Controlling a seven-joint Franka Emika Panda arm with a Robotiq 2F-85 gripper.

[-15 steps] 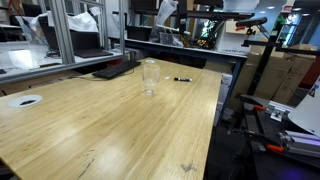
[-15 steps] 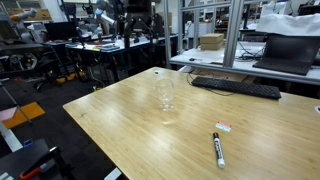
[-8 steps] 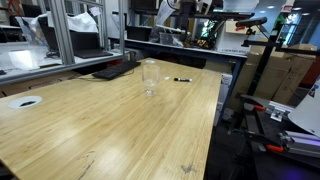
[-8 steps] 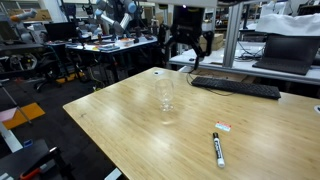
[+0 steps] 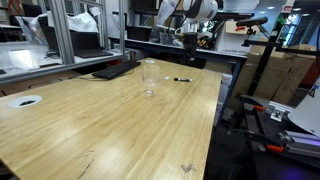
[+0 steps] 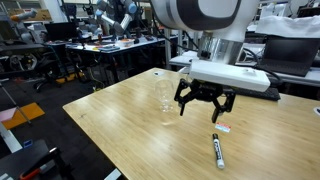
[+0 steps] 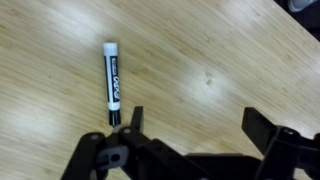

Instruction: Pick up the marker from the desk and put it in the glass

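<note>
A white marker with a black label [image 6: 218,150] lies flat on the wooden desk [image 6: 120,125]; it also shows in an exterior view [image 5: 182,79] and in the wrist view [image 7: 112,82]. An empty clear glass [image 6: 166,97] stands upright near the middle of the desk, seen too in an exterior view [image 5: 150,75]. My gripper [image 6: 204,108] hangs open and empty above the desk between glass and marker. In the wrist view the open jaws [image 7: 198,125] are to the right of the marker, over bare wood.
A small white tag [image 6: 223,127] lies next to the marker. A black keyboard [image 6: 235,88] sits at the back of the desk, and a laptop on a separate table behind it. A white disc [image 5: 25,100] lies near one corner. Stands and equipment [image 5: 280,120] flank the desk edge.
The arm has swung in from the background and come down over the desk. The open gripper now hangs above the desk, off to the side of the marker. Marker and glass have not moved.
</note>
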